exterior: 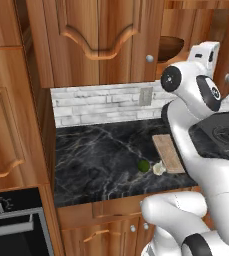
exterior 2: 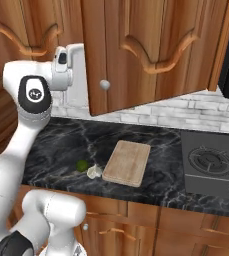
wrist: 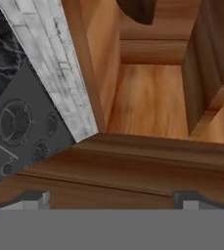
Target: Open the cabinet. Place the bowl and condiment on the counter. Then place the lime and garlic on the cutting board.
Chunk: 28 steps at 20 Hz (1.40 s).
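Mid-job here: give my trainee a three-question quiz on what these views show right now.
1. True or false: the lime lies on the cutting board.
2. What lies between lime and board? A) garlic B) bowl C) spoon
3. Fill in: the gripper faces into the open ____.

Key:
1. False. The lime lies on the counter, left of the board.
2. A. The garlic lies at the board's edge.
3. Cabinet; its door is swung open, the bowl sits inside, and the jaws stand open.
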Available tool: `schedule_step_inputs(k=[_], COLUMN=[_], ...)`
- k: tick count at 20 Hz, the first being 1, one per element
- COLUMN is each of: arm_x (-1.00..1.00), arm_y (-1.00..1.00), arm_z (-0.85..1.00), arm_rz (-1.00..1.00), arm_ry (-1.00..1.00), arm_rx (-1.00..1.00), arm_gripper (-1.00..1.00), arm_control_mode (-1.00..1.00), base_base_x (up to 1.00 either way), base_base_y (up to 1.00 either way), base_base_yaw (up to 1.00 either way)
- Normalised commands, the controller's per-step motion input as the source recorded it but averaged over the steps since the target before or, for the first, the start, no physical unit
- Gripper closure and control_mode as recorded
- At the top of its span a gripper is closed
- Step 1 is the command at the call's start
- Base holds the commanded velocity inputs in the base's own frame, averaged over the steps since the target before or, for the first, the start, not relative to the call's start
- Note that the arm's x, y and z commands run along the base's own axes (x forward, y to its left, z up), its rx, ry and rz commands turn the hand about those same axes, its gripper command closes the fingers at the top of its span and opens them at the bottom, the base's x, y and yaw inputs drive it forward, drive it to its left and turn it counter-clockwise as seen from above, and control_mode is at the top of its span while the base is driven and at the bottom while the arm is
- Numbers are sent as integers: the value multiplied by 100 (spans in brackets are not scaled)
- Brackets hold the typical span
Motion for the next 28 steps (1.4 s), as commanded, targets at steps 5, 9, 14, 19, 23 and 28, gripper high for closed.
schedule_step_inputs(k=[5,9,14,19,23,28], arm_x=[-26,-13,-16,-4,0,-12], arm_y=[-100,-100,-100,-100,-92,23], arm_z=[12,1,0,0,-20,-50], arm_rz=[-13,-10,-10,-6,3,10], arm_ry=[1,0,0,0,2,5], arm_rx=[8,9,10,9,10,17], arm_gripper=[-100,-100,-100,-100,-100,-100], arm_control_mode=[-100,-100,-100,-100,-100,-100], base_base_x=[0,0,0,0,0,0], base_base_y=[0,0,0,0,0,0], base_base_yaw=[0,0,0,0,0,0])
